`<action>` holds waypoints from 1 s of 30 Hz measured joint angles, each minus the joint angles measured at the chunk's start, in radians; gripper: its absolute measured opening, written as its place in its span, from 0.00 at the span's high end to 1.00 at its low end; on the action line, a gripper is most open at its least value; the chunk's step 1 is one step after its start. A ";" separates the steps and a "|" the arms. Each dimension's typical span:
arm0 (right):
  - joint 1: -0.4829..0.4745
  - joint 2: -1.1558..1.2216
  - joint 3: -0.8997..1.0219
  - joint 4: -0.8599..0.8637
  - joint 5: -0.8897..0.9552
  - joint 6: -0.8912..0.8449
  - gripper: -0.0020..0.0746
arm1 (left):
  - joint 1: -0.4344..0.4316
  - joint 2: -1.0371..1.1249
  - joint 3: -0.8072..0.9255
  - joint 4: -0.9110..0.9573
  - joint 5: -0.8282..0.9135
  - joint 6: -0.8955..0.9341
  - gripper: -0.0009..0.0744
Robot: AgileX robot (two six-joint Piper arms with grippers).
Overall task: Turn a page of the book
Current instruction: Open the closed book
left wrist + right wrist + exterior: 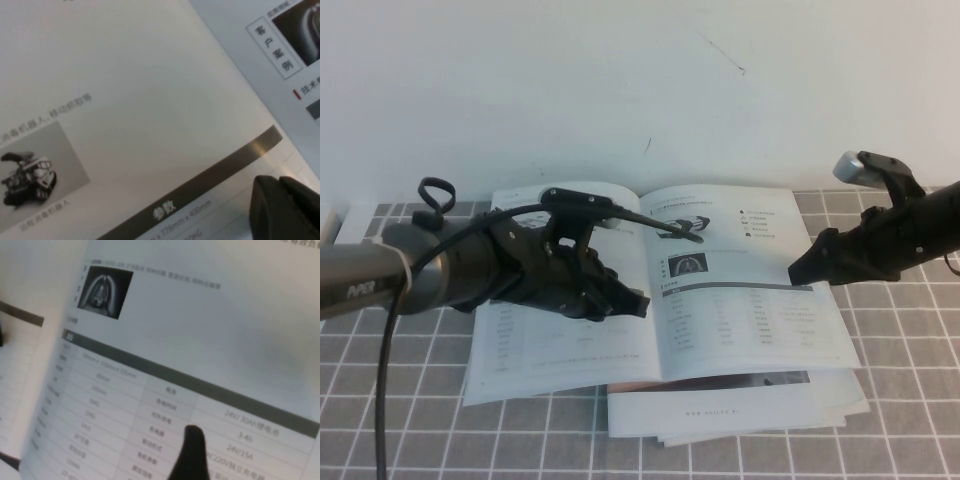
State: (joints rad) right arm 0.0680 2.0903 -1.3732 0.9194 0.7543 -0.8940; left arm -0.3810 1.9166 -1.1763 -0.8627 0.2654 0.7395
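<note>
The book (750, 310) lies open and flat on the table, with small vehicle pictures, dark header bars and spec tables on both pages. My left gripper (638, 303) is shut and empty, its tip low over the left page (125, 100) near the spine; its fingers (272, 205) are pressed together. My right gripper (798, 272) is over the right edge of the right page (720, 240), apart from the left one. In the right wrist view it shows as a single dark tip (192, 445) just above that page's table (150, 405), holding nothing.
White booklets (740, 415) stick out from under the book's near edge. The table has a grey grid-pattern cover (900, 400). A white wall (640, 80) rises right behind the book. A pale object (328, 222) sits at the far left.
</note>
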 joint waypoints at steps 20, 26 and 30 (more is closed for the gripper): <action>0.000 0.061 -0.004 0.026 -0.038 -0.072 0.23 | 0.000 0.053 -0.008 -0.010 0.000 0.000 0.99; 0.000 0.072 -0.006 0.039 -0.032 -0.084 0.23 | 0.000 0.053 -0.008 -0.015 0.000 0.000 0.99; 0.000 0.076 -0.010 0.064 -0.002 -0.101 0.23 | 0.000 0.053 -0.008 -0.016 0.000 0.000 0.99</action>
State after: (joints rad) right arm 0.0680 2.1664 -1.3833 0.9832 0.7522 -0.9954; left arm -0.3810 1.9692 -1.1846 -0.8791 0.2654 0.7392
